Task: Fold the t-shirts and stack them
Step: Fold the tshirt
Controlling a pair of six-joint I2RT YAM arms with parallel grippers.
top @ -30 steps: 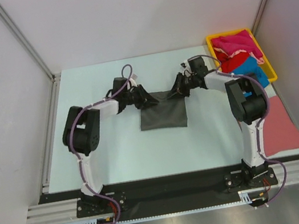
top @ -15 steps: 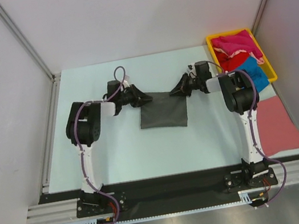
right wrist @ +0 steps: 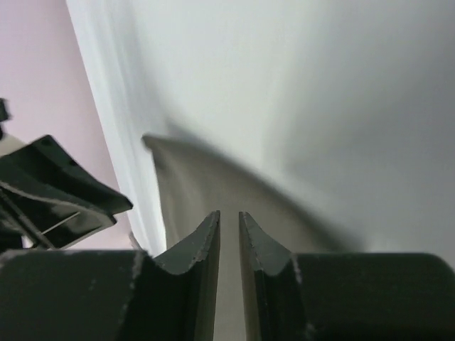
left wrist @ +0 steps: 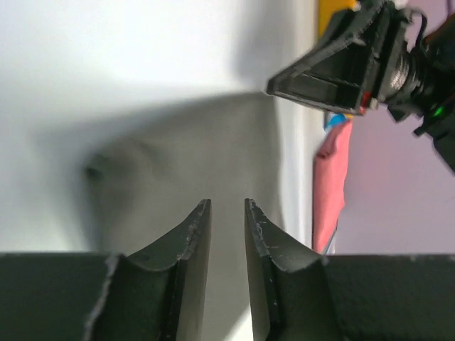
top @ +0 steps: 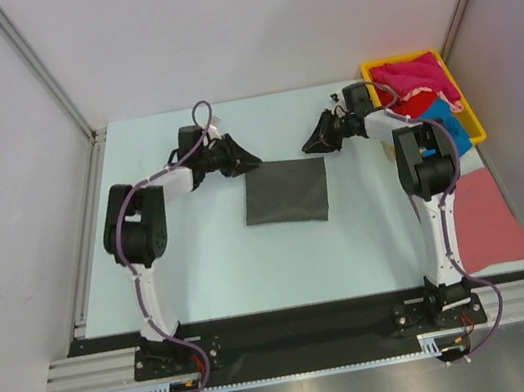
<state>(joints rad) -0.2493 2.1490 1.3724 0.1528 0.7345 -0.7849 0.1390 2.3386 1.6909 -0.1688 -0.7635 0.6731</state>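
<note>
Grey shirt: dark grey t-shirt (top: 286, 192) lies flat and folded mid-table, a near-square panel, a touch longer along the 9-to-3 line.
Left gripper: left gripper (top: 248, 163) hangs just off the panel's 11 o'clock corner, nose aimed toward 3, not touching cloth.
Left jaws: a narrow gap shows in its wrist view, bare daylight between, gripping nothing.
Right gripper: right gripper (top: 309, 145) sits just off the 1 o'clock corner, nose aimed toward 9, clear of the fabric.
Right jaws: a thin slit apart, nothing pinched.
Key relation: from the left gripper the panel lies at 5 o'clock, from the right at 7; the two noses face each other across the far edge, and both look about equally near.
Other shirts: magenta (top: 414, 76), red (top: 409, 109) and bright blue (top: 441, 119) heaped in the yellow tray (top: 400, 58) at the table's 2 o'clock; a salmon-pink shirt (top: 489, 217) lies flat at 4 o'clock.
Nearer arm: right, by a long way, for tray or pink shirt.
Judgement: this fold looks done; fetching the next shirt likely falls to the right arm.
</note>
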